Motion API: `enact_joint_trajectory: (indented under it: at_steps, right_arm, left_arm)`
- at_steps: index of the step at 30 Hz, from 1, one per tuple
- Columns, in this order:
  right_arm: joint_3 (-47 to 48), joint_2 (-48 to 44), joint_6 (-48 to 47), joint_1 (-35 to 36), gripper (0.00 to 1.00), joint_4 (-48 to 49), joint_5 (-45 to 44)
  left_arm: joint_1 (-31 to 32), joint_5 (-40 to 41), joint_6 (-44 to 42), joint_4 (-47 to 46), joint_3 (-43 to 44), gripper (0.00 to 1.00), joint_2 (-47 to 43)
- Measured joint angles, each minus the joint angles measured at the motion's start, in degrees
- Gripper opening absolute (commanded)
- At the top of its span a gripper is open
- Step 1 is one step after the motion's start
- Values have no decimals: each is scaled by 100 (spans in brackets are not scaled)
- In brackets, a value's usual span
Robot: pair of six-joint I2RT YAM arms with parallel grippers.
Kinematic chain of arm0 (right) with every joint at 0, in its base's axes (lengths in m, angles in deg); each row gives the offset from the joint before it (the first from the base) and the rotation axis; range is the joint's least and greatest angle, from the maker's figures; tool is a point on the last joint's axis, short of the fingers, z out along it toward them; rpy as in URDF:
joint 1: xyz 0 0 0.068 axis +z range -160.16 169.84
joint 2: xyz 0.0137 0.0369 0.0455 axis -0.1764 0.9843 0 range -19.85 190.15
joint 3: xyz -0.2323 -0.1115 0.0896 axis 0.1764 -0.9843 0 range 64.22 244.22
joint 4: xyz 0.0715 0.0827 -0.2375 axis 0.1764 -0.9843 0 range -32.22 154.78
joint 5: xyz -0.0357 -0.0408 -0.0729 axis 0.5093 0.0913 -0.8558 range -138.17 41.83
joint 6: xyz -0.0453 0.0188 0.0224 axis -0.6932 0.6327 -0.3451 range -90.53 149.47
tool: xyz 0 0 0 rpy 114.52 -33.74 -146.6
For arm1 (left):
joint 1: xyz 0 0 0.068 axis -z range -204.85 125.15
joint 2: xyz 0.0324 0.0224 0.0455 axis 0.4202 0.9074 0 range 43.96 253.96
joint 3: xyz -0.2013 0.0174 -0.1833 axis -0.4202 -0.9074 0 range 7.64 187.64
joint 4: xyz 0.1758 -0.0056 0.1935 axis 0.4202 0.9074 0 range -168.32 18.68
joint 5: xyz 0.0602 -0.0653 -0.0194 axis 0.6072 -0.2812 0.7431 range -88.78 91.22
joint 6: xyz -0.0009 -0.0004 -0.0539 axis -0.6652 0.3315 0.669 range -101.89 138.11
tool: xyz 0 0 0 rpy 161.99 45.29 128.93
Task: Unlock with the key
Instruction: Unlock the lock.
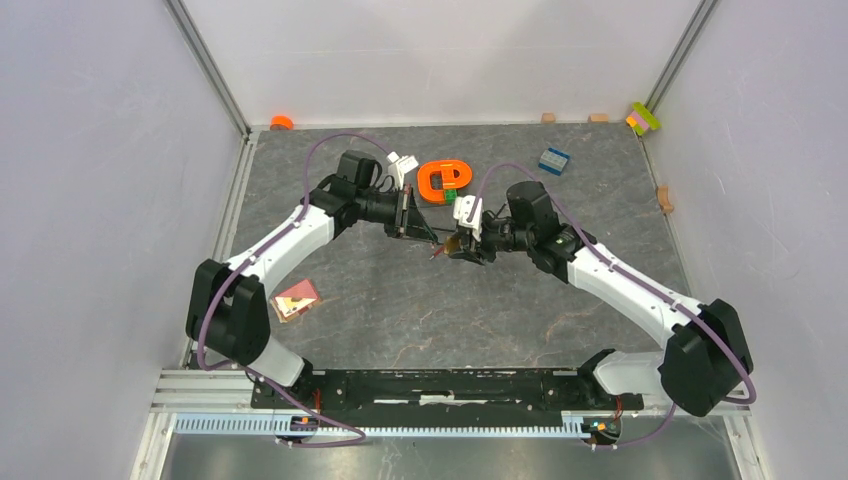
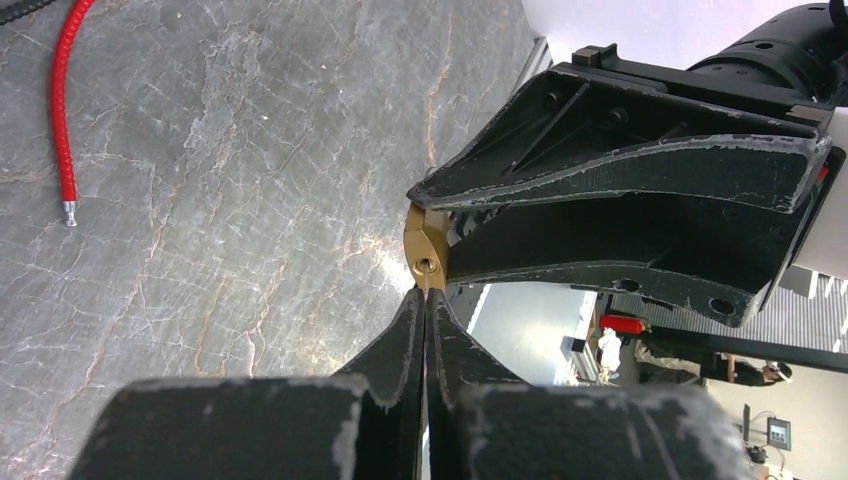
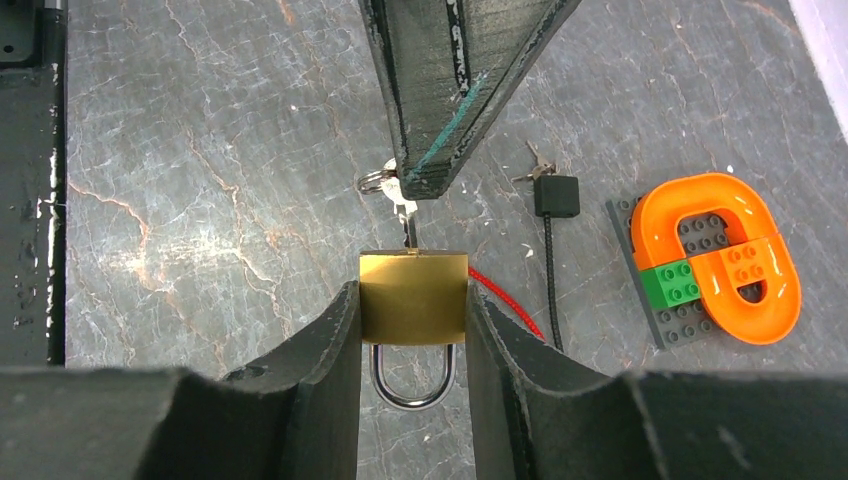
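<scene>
Holding a brass padlock [image 3: 413, 298] above the grey marbled surface [image 3: 200, 150], the right gripper [image 1: 462, 246] is clamped on the lock's two flat sides, with the steel shackle pointing back toward its own wrist; the left gripper [image 2: 426, 305] comes in from the opposite side with its fingers pressed tight together, pinching the head of a small silver key [image 3: 407, 218]; the key's blade runs straight into the face of the padlock opposite the shackle, and its ring [image 3: 373, 182] sticks out beside the fingertips; both arms meet near the middle of the surface; lying on the surface nearby are a red cable [image 2: 62, 100], a small black lock [image 3: 556, 195] on a black cord, and an orange and green brick build [image 3: 715, 260] on a grey plate
</scene>
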Motion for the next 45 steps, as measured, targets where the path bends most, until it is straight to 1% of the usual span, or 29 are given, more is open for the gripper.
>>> enact_joint_trajectory:
  at_steps: [11, 25, 33, 45]
  right_arm:
    - [-44, 157, 348, -4, 0, 162, -52]
    - [-87, 238, 61, -7, 0, 46, 732]
    - [-166, 238, 400, 13, 0, 223, 533]
    - [-179, 251, 1047, -33, 0, 481, 120]
  left_arm:
    - [-13, 15, 118, -162, -133, 2, 46]
    - [-22, 9, 52, -170, -212, 2, 46]
    - [-24, 142, 57, -378, -345, 2, 22]
    - [-24, 431, 201, -1005, -678, 2, -236]
